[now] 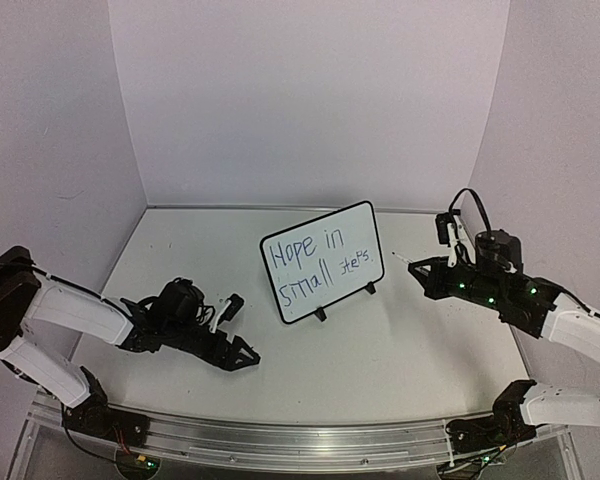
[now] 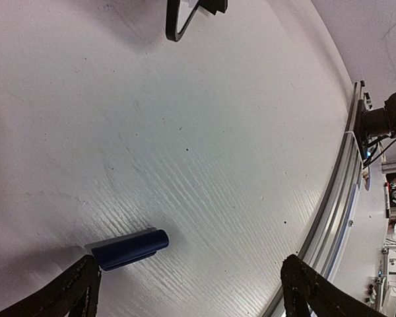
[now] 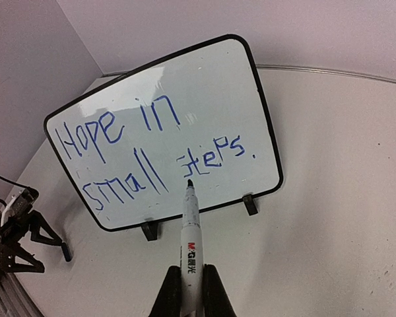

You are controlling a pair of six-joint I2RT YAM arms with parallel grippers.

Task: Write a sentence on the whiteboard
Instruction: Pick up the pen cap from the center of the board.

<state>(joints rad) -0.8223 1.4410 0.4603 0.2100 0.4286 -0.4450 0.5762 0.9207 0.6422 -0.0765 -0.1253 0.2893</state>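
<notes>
The right end effector is clamped on the marker, whose tip is just off the whiteboard standing ahead. The sentence reads complete, full stop included, so writing looks done. Capping is likely next: the left end effector gapes empty, with the cap beside one finger on the table.

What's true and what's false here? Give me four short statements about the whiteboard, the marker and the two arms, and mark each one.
1. The sentence on the whiteboard reads "Hope in small steps" in blue. True.
2. The whiteboard lies flat on the table. False: it stands propped on two black feet.
3. The right arm's jaws are shut on an uncapped marker. True.
4. The left arm's jaws grip the blue cap. False: they stand open, and the cap lies on the table by them.
</notes>
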